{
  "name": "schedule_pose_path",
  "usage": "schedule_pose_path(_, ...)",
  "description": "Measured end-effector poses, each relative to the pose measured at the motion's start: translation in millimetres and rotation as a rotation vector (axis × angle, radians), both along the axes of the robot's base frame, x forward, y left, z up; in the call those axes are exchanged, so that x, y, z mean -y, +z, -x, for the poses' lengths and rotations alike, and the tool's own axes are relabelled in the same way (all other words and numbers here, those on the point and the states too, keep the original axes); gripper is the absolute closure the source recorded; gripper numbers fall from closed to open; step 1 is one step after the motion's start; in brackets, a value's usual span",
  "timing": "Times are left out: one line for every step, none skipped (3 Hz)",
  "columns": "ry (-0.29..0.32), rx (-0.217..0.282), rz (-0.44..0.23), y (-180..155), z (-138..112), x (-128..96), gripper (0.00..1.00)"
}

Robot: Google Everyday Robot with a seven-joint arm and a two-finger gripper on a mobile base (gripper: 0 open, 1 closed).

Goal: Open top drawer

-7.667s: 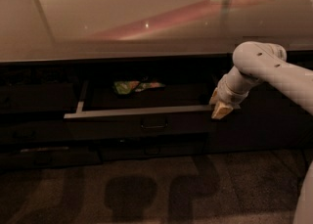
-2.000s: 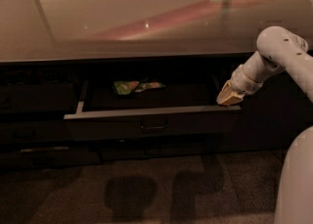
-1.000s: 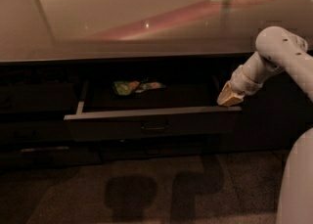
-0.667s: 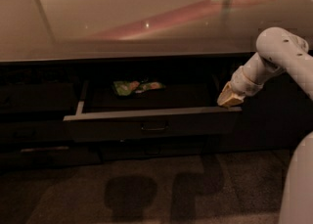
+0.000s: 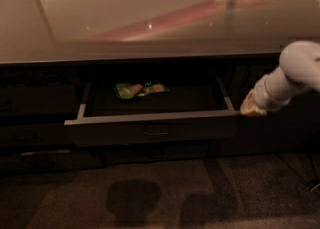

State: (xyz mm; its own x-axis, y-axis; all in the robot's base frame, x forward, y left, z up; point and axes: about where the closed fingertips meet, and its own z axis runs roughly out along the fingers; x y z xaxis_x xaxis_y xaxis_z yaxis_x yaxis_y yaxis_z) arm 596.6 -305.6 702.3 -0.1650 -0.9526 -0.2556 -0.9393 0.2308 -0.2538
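The gripper (image 5: 251,108) hangs low at the right side of the desk (image 5: 150,18), just off the right front corner of the top drawer (image 5: 150,128), level with the pale top edge of its front. It is so close to that corner that I cannot say whether it touches, and I cannot tell whether it is spread or pressed together. Behind it the white arm (image 5: 295,73) climbs up and to the right, ending in a rounded joint near the desk's right edge. The top drawer stands open, drawn out from under the front edge of the desk, its wide dark front facing the room with a small loop handle (image 5: 157,131) at its centre. Thin side walls run back from the front on both sides into the dark under the desk top. Inside, toward the tray's back left corner, lies a crumpled green and yellow packet (image 5: 139,90). The lower drawer (image 5: 155,152) beneath it is flush with the desk's face, as are the dark fronts (image 5: 35,98) to the left. The desk top is glossy and carries pink and pale streaks of reflected light. On the carpeted floor (image 5: 60,198) before the drawer lie two soft dark shadows (image 5: 132,198).
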Motion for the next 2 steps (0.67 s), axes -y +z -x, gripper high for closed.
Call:
schedule_pose_path(-0.027, -0.067, 0.043, -49, 49, 2, 1.0)
schedule_pose_path(-0.001, -0.145, 0.051, -81, 79, -7, 1.0)
